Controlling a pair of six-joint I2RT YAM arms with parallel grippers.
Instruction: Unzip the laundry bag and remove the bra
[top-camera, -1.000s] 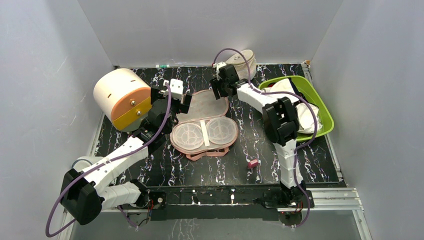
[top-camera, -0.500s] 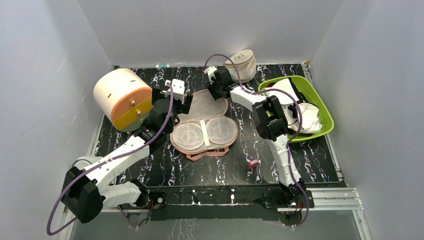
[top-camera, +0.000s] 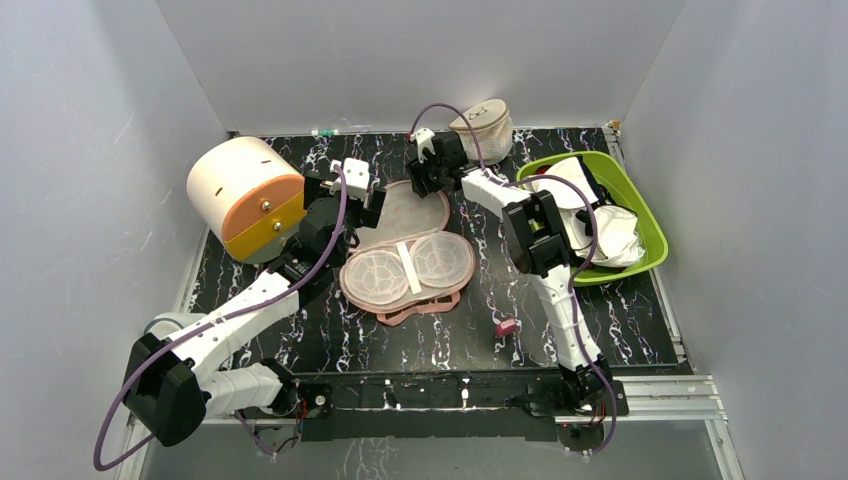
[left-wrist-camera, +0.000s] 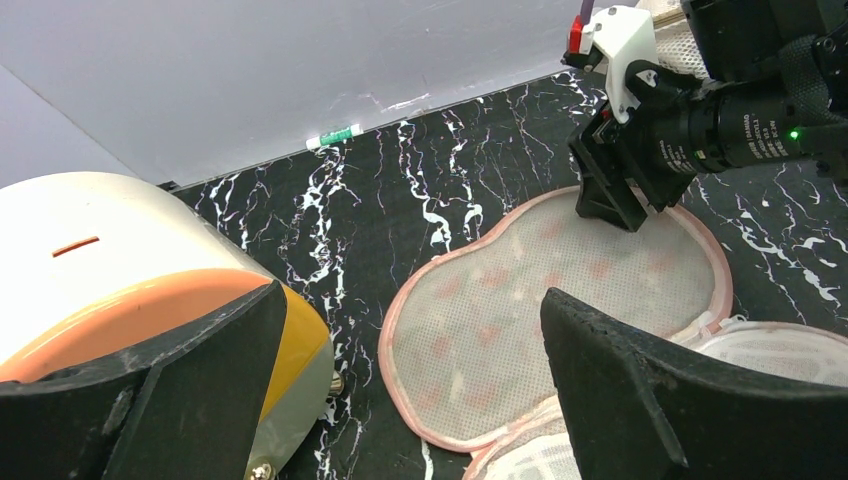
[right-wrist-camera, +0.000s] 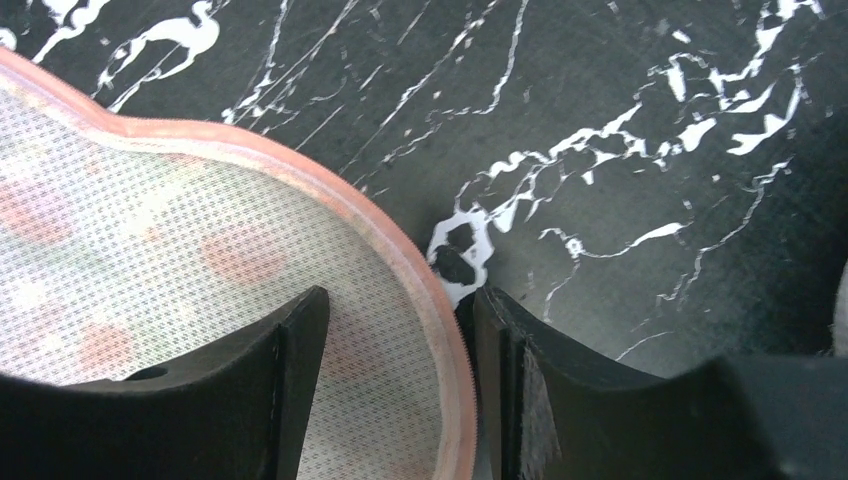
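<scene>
Lab: white-walled test enclosure (top-camera: 420, 60)

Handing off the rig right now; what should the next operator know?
Left claw: open, empty, near the open flap of the bag.
Right claw: open, straddling the flap's pink rim at its far edge.
Bag: unzipped, spread mid-table; mesh cups look empty.
Bra: white, black-strapped, lying in the green bin.
Done: unzipping, seemingly removal. Left: probably closing the right claw on the flap's rim.
</scene>
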